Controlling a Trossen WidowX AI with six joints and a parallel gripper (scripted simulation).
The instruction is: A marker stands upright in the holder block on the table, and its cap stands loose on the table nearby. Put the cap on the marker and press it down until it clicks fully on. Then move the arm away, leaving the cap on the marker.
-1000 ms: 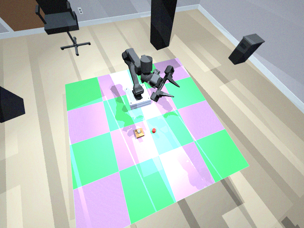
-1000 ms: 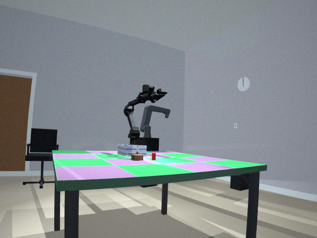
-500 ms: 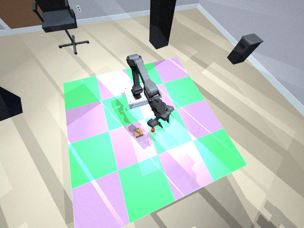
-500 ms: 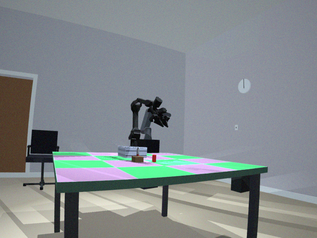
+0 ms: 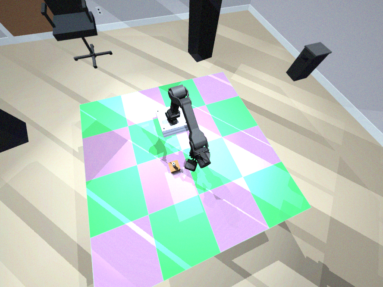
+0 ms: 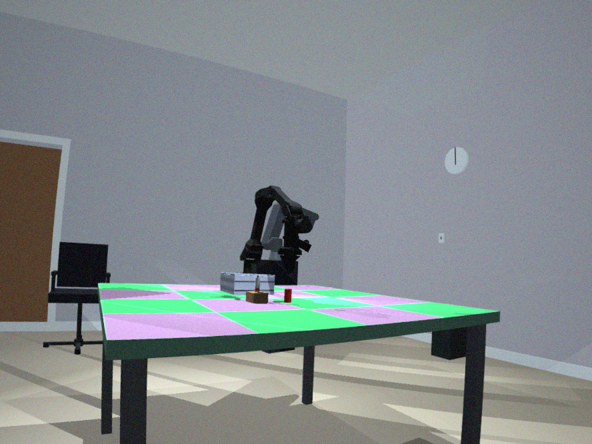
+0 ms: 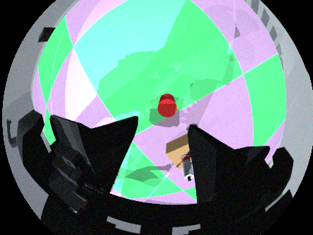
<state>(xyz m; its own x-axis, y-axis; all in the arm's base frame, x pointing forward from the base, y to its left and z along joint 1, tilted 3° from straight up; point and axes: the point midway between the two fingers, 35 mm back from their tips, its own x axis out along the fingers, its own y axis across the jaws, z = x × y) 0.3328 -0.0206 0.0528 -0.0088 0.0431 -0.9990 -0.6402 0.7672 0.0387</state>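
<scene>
I am at the reach for the cap (image 7: 167,105), a short red cylinder with a flat top, standing loose on the checkered surface (image 6: 296,325) just beside the holder block (image 6: 257,297). My hand (image 7: 162,131) hangs above the cap, its dark wedge fingers partly apart and holding nothing. The block is a squat tan cube; the slim pale marker (image 6: 257,283) stands upright in it. Next I judge I must descend straight and straddle the cap.
</scene>
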